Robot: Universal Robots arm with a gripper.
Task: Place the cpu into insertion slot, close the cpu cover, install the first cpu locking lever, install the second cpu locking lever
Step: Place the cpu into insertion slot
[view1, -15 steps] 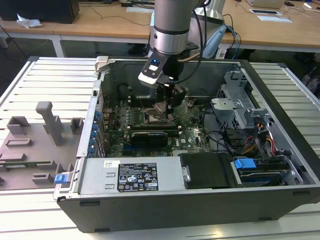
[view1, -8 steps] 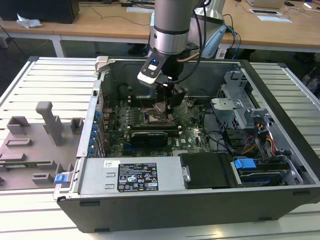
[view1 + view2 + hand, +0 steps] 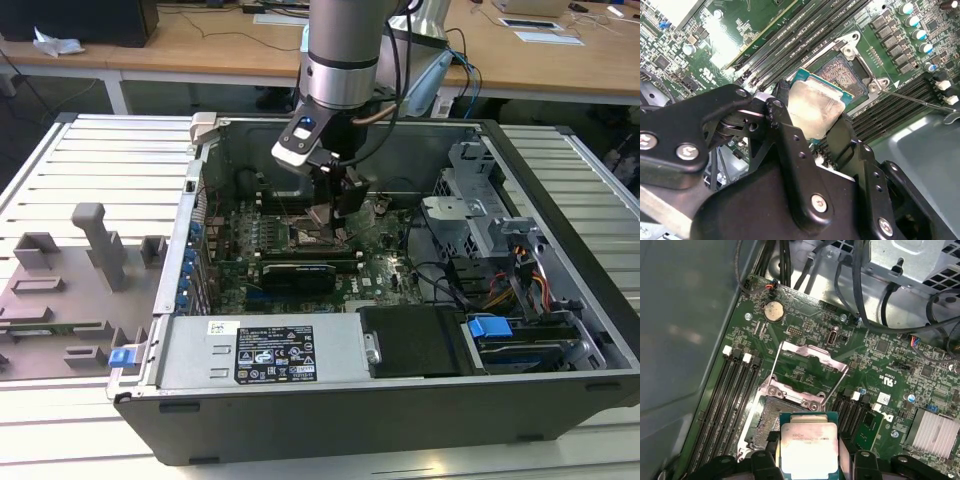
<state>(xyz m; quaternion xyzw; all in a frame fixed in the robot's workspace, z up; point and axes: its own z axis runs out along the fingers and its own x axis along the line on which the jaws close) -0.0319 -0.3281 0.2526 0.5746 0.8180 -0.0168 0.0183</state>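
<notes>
Here the hand point(image 3: 810, 120) is clenched on the cpu point(image 3: 812, 107), holding it just above the insertion slot point(image 3: 844, 75), not yet seated. The cpu cover point(image 3: 807, 351) stands flipped open. In the exterior view, a black box point(image 3: 410, 340) lies at the hand's five o'clock.

Cpu point(image 3: 808, 449) over insertion slot point(image 3: 766, 421)

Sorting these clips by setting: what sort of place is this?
Probably a robotics lab: an open computer case on a slatted metal table, wooden desks behind, and the gripper holding the cpu near the insertion slot.
</notes>
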